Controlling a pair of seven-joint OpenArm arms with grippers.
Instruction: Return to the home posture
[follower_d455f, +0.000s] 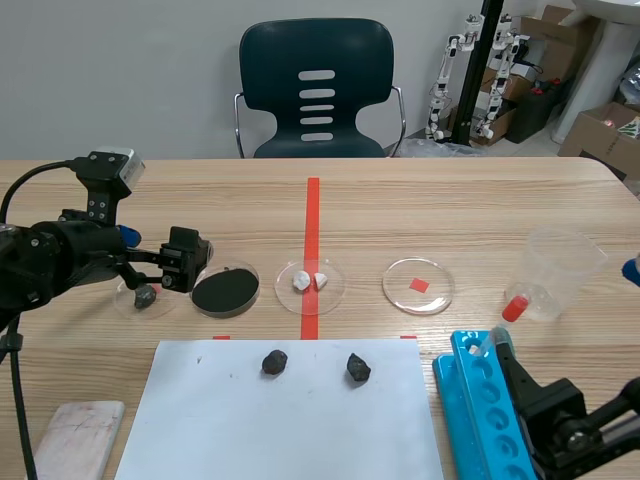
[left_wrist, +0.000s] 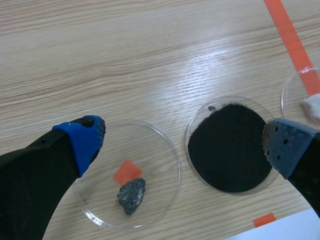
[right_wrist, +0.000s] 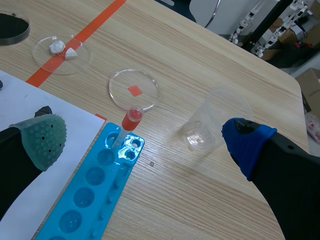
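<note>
1. Left claw (left_wrist: 182, 145) of the black robot arm coming in from the left hangs over the wooden table (follower_d455f: 450, 210), at its left side. Its fingers are spread wide, blue pads (left_wrist: 82, 140) well apart.
2. Below that claw lies a round clear dish (left_wrist: 155, 145) with a rough dark grey stone (left_wrist: 131, 195) beside an orange-red square mark. One finger stands over this dish's edge.
3. Just beside it is a second round clear dish (left_wrist: 187, 140) filled with black powder. The other finger stands over its far edge.
4. Right claw (right_wrist: 147, 140) of the other black arm hangs high over the table's near right corner. It is spread too, with one grey-green pad (right_wrist: 45, 137) and one blue.
5. Under and ahead of the right claw lies a bright blue plastic tube rack (right_wrist: 95, 185). A clear tube with a red cap (right_wrist: 131, 119) leans in its end hole.
6. Ahead of the rack is a clear dish (right_wrist: 145, 85) over an orange-red square. A clear plastic cup (right_wrist: 210, 125) stands nearby.
7. On the orange-red tape line, a clear dish (follower_d455f: 330, 290) carries two small white lumps (follower_d455f: 300, 282).
8. Near the robot, a white paper sheet (follower_d455f: 280, 420) bears two dark stones (follower_d455f: 275, 361), apart from each other.
</note>
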